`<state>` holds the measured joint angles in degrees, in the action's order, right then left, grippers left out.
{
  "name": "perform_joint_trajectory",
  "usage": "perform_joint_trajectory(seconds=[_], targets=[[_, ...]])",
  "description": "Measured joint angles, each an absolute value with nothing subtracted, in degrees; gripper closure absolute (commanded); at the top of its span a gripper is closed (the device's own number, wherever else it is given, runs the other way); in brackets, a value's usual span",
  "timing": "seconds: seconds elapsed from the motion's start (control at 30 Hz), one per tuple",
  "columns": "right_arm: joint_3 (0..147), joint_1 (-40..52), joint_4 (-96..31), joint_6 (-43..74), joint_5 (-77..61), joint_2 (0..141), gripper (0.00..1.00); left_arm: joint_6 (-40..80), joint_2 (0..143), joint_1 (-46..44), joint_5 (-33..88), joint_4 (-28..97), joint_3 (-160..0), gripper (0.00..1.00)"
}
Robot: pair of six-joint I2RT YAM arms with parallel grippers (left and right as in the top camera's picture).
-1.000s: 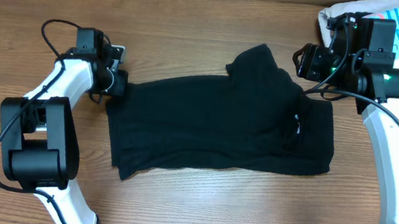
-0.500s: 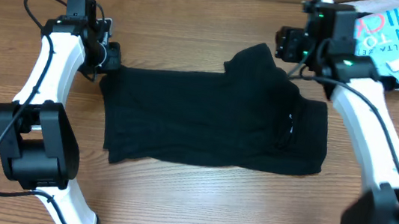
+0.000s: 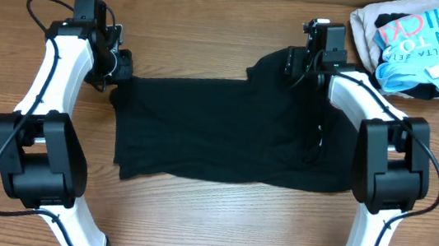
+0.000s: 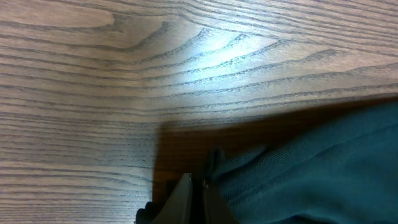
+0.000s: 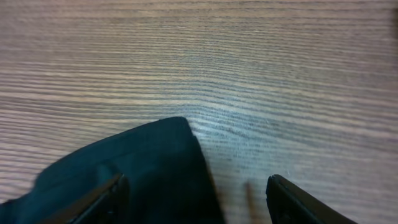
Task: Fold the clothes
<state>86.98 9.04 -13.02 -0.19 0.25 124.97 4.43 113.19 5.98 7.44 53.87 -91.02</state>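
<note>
Gripping a plain black, soft, short-sleeved collared shirt (image 3: 235, 133) lying flat on the wooden table (image 3: 214, 23), left jaws pinching one corner, right jaws hovering spread over another, every fold seemingly remaining undone.

Garment pile (image 3: 420, 48), wooden table (image 3: 208, 221)

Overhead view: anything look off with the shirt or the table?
Black shirt isn't folded: its far right sleeve sticks out flat under the right gripper, whose jaws stand open. Left gripper pinches the far left corner. Other garments lie crumpled far right.
</note>
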Motion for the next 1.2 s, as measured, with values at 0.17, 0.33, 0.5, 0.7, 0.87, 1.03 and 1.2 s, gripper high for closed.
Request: perform_joint_trajectory(seconds=[0.17,0.33,0.5,0.7,0.87,1.03,1.2], targets=[[86.98,9.04,-10.74,-1.96,0.16,127.37,0.27,4.43,113.19,5.98,7.44,53.82,-90.76,0.96],[86.98,9.15,-9.13,-3.03,-0.97,129.75,0.27,4.45,113.19,5.98,7.44,53.82,-90.41,0.96],[87.00,9.41,-7.25,-3.97,-1.58,130.61,0.30,4.56,113.19,5.98,7.44,54.17,-90.39,0.96],[87.00,9.91,-5.34,-4.54,-2.98,131.13,0.78,4.56,113.19,5.98,7.44,54.24,-90.39,0.96],[88.53,10.22,-7.35,-3.97,-3.66,131.59,0.92,4.56,113.19,5.98,7.44,54.24,-90.37,0.96],[95.24,10.15,-16.43,-3.14,-3.70,131.87,0.96,4.56,113.19,5.98,6.50,54.22,-90.37,0.96],[105.41,9.72,-29.54,-3.16,-4.10,131.74,0.96,4.56,113.19,5.98,4.67,54.26,-90.37,0.96]])
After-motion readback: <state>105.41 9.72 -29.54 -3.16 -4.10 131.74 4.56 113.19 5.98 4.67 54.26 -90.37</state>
